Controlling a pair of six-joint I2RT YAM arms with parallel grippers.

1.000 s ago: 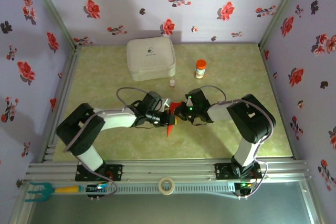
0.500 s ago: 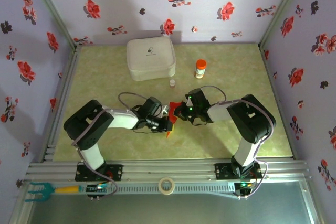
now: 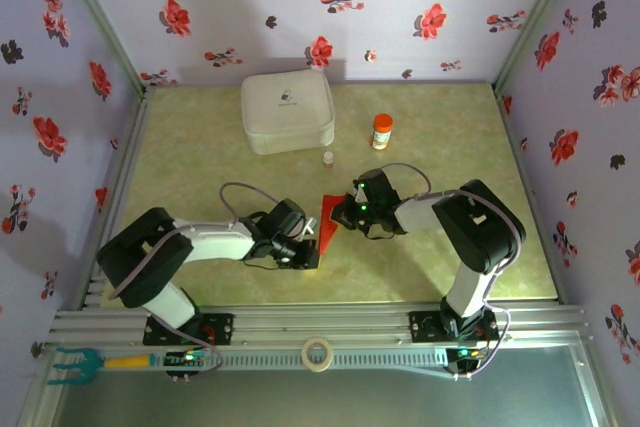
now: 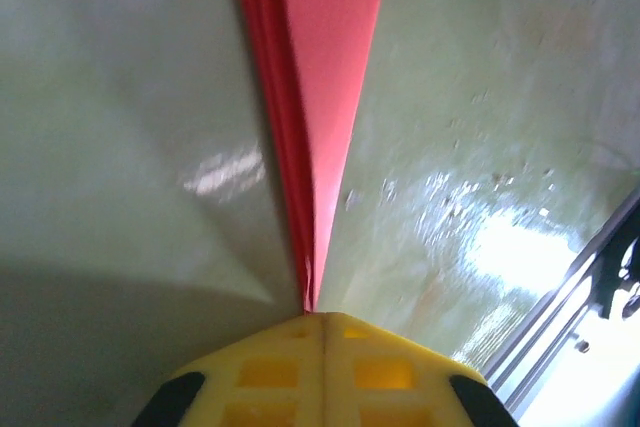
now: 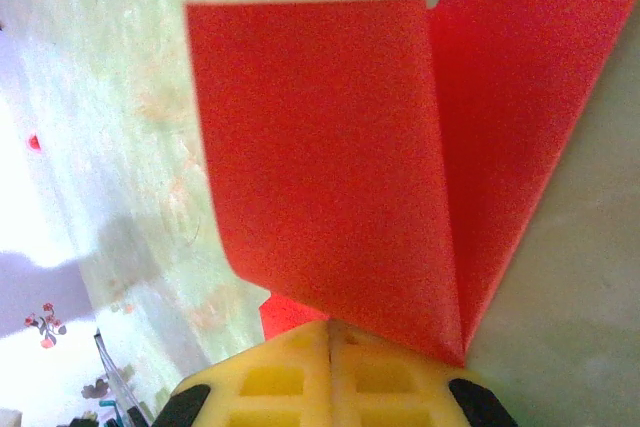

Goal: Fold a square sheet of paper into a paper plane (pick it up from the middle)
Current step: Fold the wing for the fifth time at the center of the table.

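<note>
The square sheet of paper is creased into a narrow red paper plane (image 3: pixel 326 215) lying on the table between my two grippers. In the left wrist view the paper plane (image 4: pixel 320 97) tapers to a point that ends in the seam of my left gripper (image 4: pixel 322 319), which is shut on that tip. My left gripper (image 3: pixel 309 252) sits at the near end of the paper. The right gripper (image 5: pixel 332 327) is shut on the wide end, where two red flaps (image 5: pixel 320 147) spread apart. From above, my right gripper (image 3: pixel 340 215) is at the plane's right side.
A white rounded case (image 3: pixel 287 110) stands at the back of the green table (image 3: pixel 450 147). An orange-capped bottle (image 3: pixel 381 131) and a tiny vial (image 3: pixel 327 158) stand behind the grippers. A tape roll (image 3: pixel 318 354) and a teal tool (image 3: pixel 80 362) lie on the near rail.
My left gripper has slid along the red paper toward the near edge, from its middle to its pointed tip. The right gripper has held still on the wide end.
</note>
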